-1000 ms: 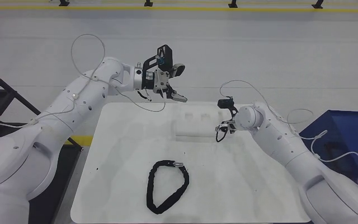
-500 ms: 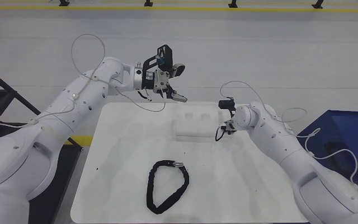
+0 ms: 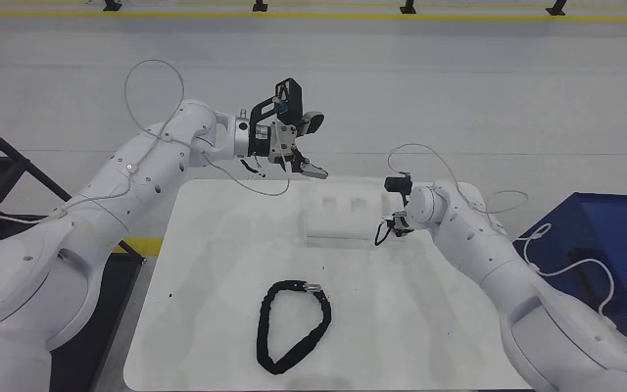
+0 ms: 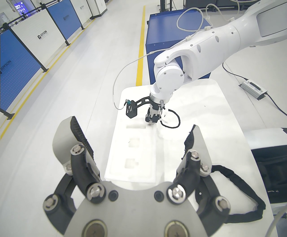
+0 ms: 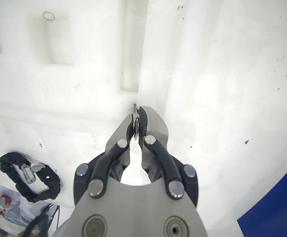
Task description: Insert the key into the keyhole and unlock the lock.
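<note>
A black fabric-covered chain lock [image 3: 292, 325] lies looped on the white table [image 3: 196, 323], its silver lock body [image 5: 28, 174] at the loop's far end. My right gripper [image 5: 135, 120] is shut on a small metal key [image 5: 135, 126] at the right end of the white foam block [image 3: 343, 220], right at the block's edge. In the left wrist view the right gripper [image 4: 152, 119] stands at the foam block's [image 4: 134, 154] far end. My left gripper [image 4: 134, 140] hangs open and empty above the table's back edge, well behind the block.
The foam block has rectangular pockets [image 5: 57, 40], one with a small metal ring [image 5: 48, 16] at its edge. A blue cabinet [image 3: 588, 245] stands right of the table. A black cable loop [image 4: 171, 119] hangs beside the right wrist.
The right arm's elbow and forearm shifted slightly, with the gripper staying at the foam block's right end. The left arm has not moved.
</note>
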Action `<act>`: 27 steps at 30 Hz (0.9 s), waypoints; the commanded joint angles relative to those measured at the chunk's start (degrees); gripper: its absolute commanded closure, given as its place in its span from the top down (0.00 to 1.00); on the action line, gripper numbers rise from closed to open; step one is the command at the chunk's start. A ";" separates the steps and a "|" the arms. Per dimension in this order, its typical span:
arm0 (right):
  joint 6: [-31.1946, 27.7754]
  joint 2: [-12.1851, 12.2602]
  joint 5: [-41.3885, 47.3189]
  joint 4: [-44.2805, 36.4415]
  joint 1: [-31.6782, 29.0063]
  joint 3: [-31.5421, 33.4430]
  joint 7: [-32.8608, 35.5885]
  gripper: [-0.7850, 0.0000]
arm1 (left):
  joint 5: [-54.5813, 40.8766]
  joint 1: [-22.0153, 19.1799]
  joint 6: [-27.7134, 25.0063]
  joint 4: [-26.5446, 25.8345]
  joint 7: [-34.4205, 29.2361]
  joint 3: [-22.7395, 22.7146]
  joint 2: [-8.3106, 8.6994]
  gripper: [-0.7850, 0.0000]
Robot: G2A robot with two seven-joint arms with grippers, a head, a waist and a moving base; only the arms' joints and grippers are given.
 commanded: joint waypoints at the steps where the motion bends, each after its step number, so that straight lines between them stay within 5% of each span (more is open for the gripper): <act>1: -0.35 -0.30 -0.02 0.68 0.37 0.18 0.06 0.00 | 0.00 0.00 0.00 0.00 0.00 0.00 0.00 1.00; 16: 1.35 0.83 -2.97 -3.92 2.61 3.53 5.73 0.00 | 0.00 0.00 0.00 0.00 0.00 0.00 0.00 1.00; 27: -0.35 6.85 -5.85 -25.40 -3.97 12.48 9.73 0.00 | 0.00 0.00 0.00 0.00 0.00 0.00 0.00 1.00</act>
